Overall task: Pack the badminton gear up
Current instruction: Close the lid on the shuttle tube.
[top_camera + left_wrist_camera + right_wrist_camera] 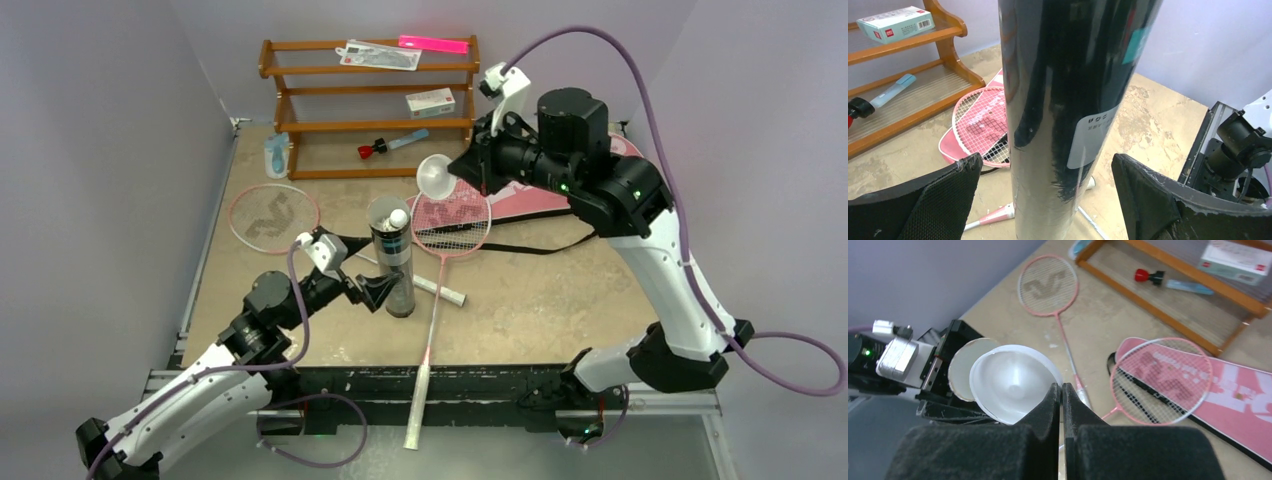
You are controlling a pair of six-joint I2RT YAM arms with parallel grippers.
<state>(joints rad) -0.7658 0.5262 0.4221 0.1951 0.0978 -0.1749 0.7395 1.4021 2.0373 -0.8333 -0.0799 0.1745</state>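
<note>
Left claw is wide around the upright tube; right claw pinches the tube lid over the bench.

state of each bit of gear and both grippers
black tube: upright, top open
tube shuttlecock: inside tube top
held tube lid: pinched, off table
left gripper: jaws open astride tube
right gripper: jaws shut on held tube lid
pink bag: flat, zip state unclear
left racket: flat on table
right racket: head on bag, handle overhanging table

White-shelled arms, black joints — looping purple cables, black textured pincer fingers.
</note>
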